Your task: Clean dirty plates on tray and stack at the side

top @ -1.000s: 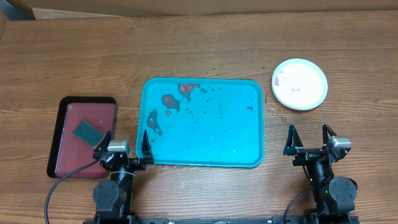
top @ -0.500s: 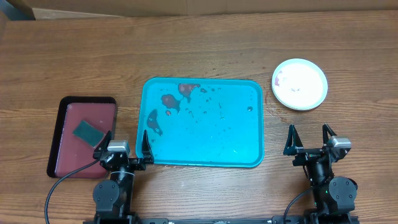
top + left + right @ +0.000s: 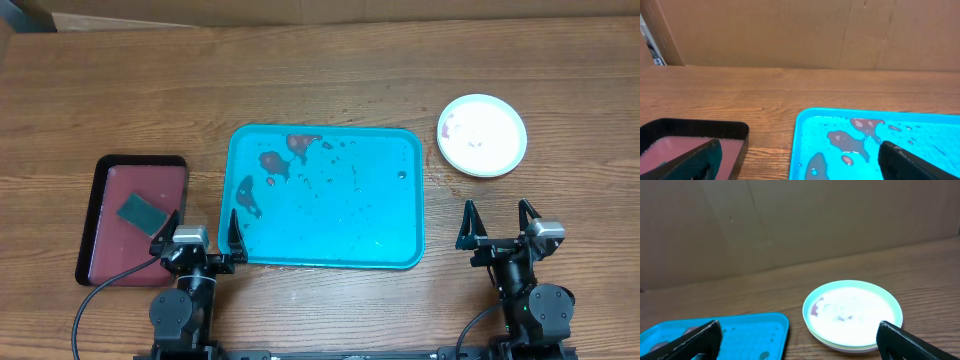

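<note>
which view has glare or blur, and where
Right wrist: the plates are blown out to near white. Left wrist: the tray is sharp, the left gripper's fingers dark and soft. Overhead: even light, no blur.

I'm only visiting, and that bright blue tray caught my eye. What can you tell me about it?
The tray is a large turquoise rectangle with rounded corners and a raised rim, glossy like plastic. It lies flat near the middle of the wooden table, with one long side toward the arms. Reddish-brown smears mark its far left part; the rest looks mostly clean. Nothing stands on it.
</note>
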